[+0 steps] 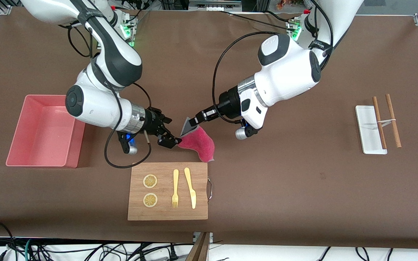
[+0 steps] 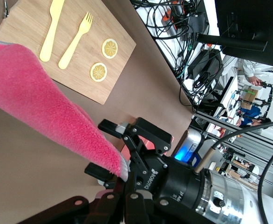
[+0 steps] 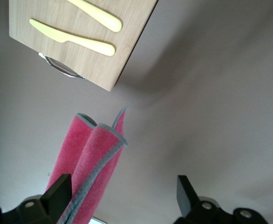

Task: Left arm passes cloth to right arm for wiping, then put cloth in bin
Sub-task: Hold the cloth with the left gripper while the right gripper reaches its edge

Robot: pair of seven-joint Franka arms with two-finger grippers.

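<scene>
While the handover is in progress, holdings stand as follows.

Cloth (image 1: pixel 199 144): crimson-pink towel with grey edge, hanging in the air between the two claws, its loose end drooping toward the edge of the wooden board (image 1: pixel 168 191) that lies farther from the front camera. Folded lengthwise in the right wrist view.

Left claw (image 1: pixel 191 125): closed on one corner of the cloth, held over the brown tabletop (image 1: pixel 285 174) near the middle.

Right claw (image 1: pixel 169 139): fingers spread wide, set around the other end of the cloth; the right wrist view shows one finger (image 3: pixel 59 189) beside the fabric and the other well apart from it. No grip made yet.

Bin (image 1: pixel 31 159): salmon-pink tub at the right arm's end of the tabletop, nothing visible inside.

Board contents: two lemon slices (image 1: pixel 150 181), a yellow fork (image 1: pixel 175 188), a yellow knife (image 1: pixel 190 186).

Also present: white tray (image 1: pixel 367 123) with two wooden sticks (image 1: pixel 386 121) across it, at the left arm's end.

Step in hand, by my reading: the pass itself, early in the task; wiping and binning remain. Next move calls for the right claw to close firmly on the fabric before the left lets go, since the floppy cloth could slip out of a shallow pinch.
</scene>
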